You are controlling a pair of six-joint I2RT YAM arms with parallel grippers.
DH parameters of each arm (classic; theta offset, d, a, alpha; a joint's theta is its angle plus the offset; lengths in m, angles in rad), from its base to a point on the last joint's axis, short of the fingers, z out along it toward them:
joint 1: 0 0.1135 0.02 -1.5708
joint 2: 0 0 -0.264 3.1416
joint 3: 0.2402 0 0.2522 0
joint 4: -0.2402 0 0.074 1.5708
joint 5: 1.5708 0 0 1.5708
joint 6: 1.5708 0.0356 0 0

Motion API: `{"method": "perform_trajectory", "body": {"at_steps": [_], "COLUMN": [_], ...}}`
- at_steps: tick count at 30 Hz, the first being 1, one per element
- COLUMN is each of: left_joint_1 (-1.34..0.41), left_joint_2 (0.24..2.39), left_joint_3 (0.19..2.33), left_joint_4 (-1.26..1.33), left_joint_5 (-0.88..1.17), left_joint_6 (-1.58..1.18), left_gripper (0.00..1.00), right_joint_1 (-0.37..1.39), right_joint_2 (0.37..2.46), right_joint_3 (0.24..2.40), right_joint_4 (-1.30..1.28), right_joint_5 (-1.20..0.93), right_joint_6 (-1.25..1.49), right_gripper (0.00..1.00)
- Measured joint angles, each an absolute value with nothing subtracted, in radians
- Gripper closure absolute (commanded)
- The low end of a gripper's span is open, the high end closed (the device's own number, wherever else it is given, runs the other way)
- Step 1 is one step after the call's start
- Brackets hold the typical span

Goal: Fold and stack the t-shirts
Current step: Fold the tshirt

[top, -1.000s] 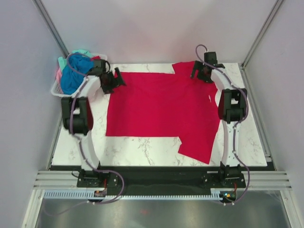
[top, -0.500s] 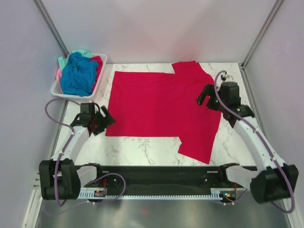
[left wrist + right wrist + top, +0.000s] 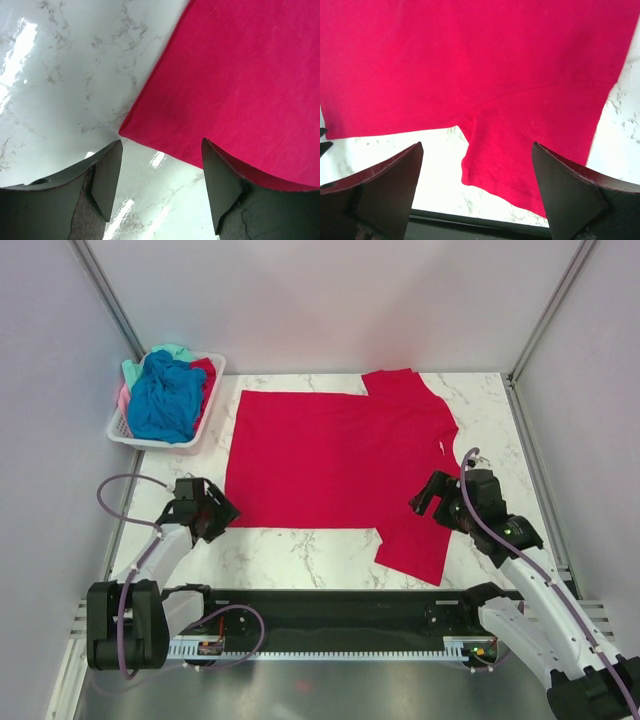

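Crimson t-shirt (image 3: 330, 460) hem corner being lined up just ahead of left gripper (image 3: 160, 145), sleeve ahead of right gripper (image 3: 477, 147). Both being held parted and empty, prob for fold grab.

From high behind, at six o'clock, the top camera looks down over the whole table (image 3: 300, 550). Both wrist cameras hang close, sharing its crimson t-shirt (image 3: 340, 460): left sees the seven o'clock corner, right the five o'clock sleeve.

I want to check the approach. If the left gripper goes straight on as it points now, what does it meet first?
Probably the hem corner of the crimson t-shirt, lying flat on the table just ahead of the left gripper's open jaws; depth is unclear.
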State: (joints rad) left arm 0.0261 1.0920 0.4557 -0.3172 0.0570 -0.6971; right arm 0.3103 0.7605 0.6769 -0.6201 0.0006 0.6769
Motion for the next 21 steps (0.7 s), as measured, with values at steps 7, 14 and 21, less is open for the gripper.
{"method": "perform_trajectory", "body": {"at_steps": [7,14,21], "left_joint_1": [0.026,0.026,0.019], "left_joint_2": [1.091,1.086,0.978], "left_joint_3": [0.418,0.376,0.320], "left_joint_4": [-0.250,-0.197,-0.149], "left_joint_5": [0.034,0.032,0.036], "left_joint_6": [-0.714,-0.712,-0.712], "left_gripper": [0.61,0.98,0.98], "right_joint_1": [0.310,0.316,0.462], "right_joint_2": [0.764,0.766,0.805], "right_joint_3": [0.650,0.604,0.527], "right_joint_4": [-0.665,-0.698,-0.782], "right_joint_5": [0.032,0.105,0.223], "right_joint_6": [0.701,0.785,0.964], "right_gripper": [0.05,0.11,0.17]}}
